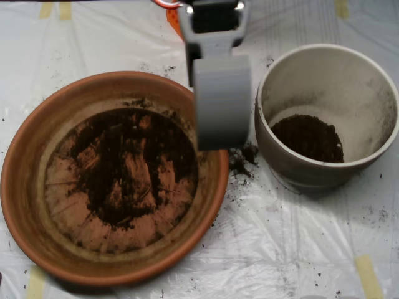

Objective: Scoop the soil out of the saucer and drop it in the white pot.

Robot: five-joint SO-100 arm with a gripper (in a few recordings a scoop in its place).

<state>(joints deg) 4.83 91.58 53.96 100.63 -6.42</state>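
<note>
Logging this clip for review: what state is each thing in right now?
Saucer: upright, a thin patchy layer of soil left, ridged base showing through.
Pot: upright, a small pile of soil at its bottom, walls dusty.
Gripper: over the saucer's right rim, beside the pot.
Sheet: spilled crumbs between saucer and pot.

saucer [25, 180] left, white pot [324, 56] right

White plastic sheet [262, 249] over the table, strips of yellowish tape [368, 274] at its edges
</note>
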